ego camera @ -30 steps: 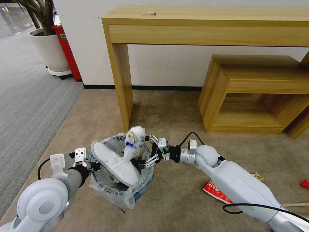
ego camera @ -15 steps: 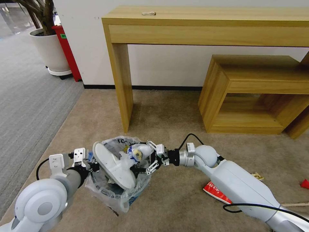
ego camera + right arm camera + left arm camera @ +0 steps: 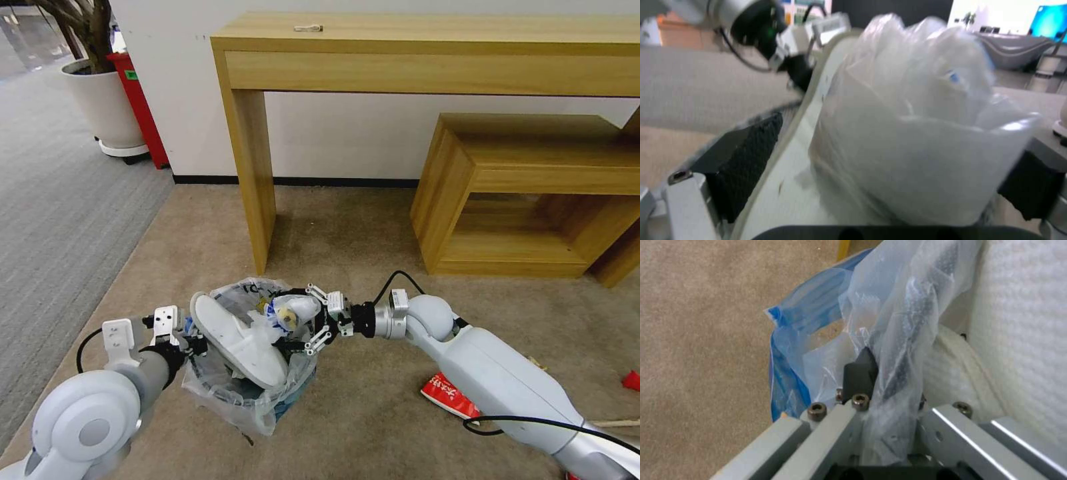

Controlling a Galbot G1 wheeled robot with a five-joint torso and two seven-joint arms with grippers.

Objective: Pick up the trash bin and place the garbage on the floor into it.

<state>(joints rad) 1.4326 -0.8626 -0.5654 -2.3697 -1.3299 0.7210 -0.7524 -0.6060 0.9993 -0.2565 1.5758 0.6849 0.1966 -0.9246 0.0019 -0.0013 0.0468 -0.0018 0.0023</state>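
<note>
Trash bin: one, the trash bin (image 3: 250, 373), dark and round with a crinkly clear liner, on the beige floor (image 3: 360, 227) just in front of the tall wooden table's (image 3: 427, 60) leg.
Inside the bin: one white slipper (image 3: 240, 340) standing on its edge and sticking up above the rim; one crumpled white wad in clear plastic (image 3: 290, 312) at the far rim.
Left gripper: the left gripper (image 3: 889, 386) is at the bin's near-left rim, jaws closed tight on the rim and liner.
Right gripper: the right gripper (image 3: 300, 323) reaches over the bin's far-right rim, jaws spread wide on either side of the wad; actual grip cannot be told.
Litter on the floor: one red-white packet (image 3: 450, 393) under the right arm; one red wrapper (image 3: 631, 380) at the right edge; one wooden stick (image 3: 613, 423) near it.
Around: two wooden pieces, the tall table and a low shelf (image 3: 527, 193); one white plant pot (image 3: 107, 107) on the grey carpet.
</note>
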